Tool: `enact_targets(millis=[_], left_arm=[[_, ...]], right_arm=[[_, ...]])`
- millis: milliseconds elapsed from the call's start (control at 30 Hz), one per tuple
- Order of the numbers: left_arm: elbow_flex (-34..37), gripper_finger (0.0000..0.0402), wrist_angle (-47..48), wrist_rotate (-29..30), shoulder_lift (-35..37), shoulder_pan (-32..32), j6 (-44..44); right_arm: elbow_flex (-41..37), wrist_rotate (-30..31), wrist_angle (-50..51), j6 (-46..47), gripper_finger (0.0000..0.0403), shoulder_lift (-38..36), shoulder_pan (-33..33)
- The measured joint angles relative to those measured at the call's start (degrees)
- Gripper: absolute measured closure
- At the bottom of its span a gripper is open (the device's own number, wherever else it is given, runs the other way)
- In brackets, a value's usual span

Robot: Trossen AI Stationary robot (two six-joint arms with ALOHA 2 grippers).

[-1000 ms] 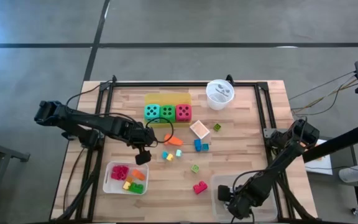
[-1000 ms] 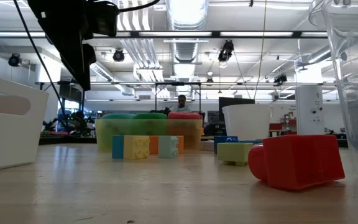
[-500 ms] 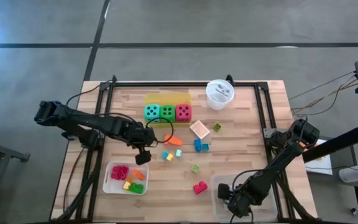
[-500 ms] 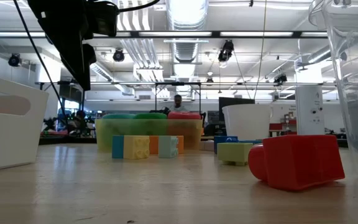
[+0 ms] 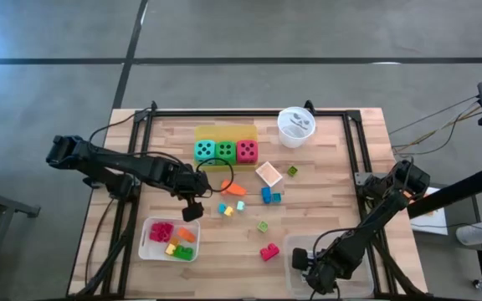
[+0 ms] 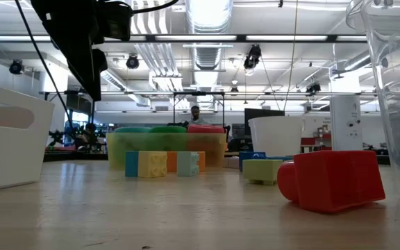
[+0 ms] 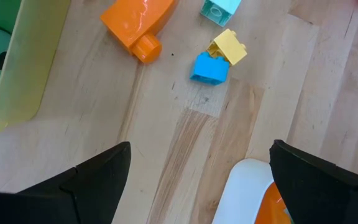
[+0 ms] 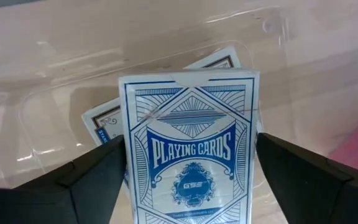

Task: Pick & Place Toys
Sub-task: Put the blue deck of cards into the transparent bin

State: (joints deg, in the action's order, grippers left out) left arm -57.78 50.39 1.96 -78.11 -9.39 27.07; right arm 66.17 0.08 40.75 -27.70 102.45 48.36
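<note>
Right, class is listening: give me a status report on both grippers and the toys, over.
Left gripper open, empty, over bare wood near blue block. Right gripper over clear tray, playing card box between its fingers, grip unclear. Loose blocks mid-table; nothing blocking.

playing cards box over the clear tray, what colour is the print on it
Blue print on white, on the playing cards box; the right wrist view shows it best.
</note>
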Motion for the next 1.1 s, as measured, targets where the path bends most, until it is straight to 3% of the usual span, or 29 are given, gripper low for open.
enact_targets(millis=[600,1100], left_arm=[[0.0,0.0035,0.0,0.0,0.0,0.0,0.0],[0.0,0.0034,0.0,0.0,0.0,0.0,0.0]], right_arm=[[5.6,-0.1,1.2,7.7,0.0077,0.0,0.0],[3.9,-0.1,2.1,13.4,0.0077,0.0,-0.6]])
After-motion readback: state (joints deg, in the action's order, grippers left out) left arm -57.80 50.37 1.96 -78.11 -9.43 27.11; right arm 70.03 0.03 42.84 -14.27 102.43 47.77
